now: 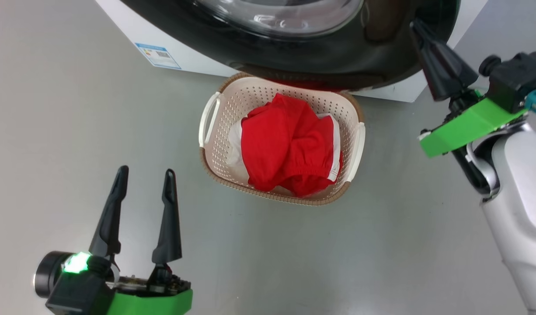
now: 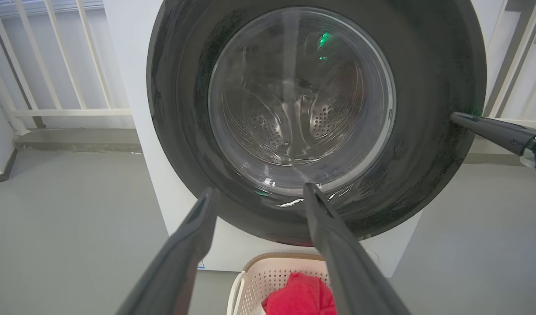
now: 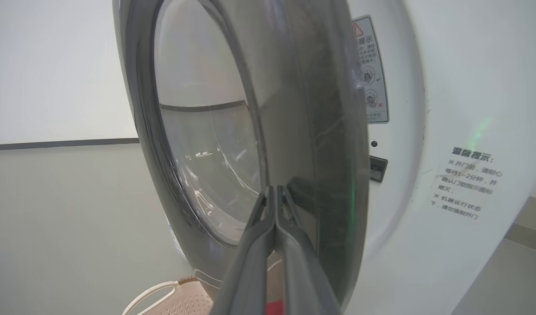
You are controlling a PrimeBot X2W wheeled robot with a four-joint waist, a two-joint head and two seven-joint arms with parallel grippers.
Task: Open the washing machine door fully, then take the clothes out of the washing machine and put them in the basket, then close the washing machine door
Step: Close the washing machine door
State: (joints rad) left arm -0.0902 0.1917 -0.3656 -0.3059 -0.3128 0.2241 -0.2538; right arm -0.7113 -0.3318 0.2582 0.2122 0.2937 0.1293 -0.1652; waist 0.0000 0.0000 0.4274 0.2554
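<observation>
Nearest, left gripper (image 1: 146,170): low at the left of the head view, both dark fingers spread wide and pointing up toward the machine, nothing between them.
Left arm pose: held back over bare grey floor (image 1: 75,109), well apart from the basket, wrist aimed straight at the door's glass.
Basket (image 1: 218,148): on the floor just ahead and to the right of the left gripper, close against the machine's foot, its far rim tucked under the door's overhang.
Clothes (image 1: 290,148): bunched red heap with white trim, lying inside the basket and clear of both grippers.
Right gripper (image 1: 416,24): fingers pressed together into one point, pinching nothing, tip set against the right side of the door's black rim.
Right arm pose: pale forearm rising from the lower right, green wrist block angled up and left, fingers slanting toward the door.
Washing machine door (image 1: 320,65): glossy black ring with bulging clear bowl, facing the robot; from the right wrist view, edge standing a little off the white front, latch slot visible beside it.
Washing machine (image 1: 193,57): white body behind the door, blue label (image 1: 158,55) low on its front.
Drum (image 2: 294,122): perforated steel, seen through the glass.
</observation>
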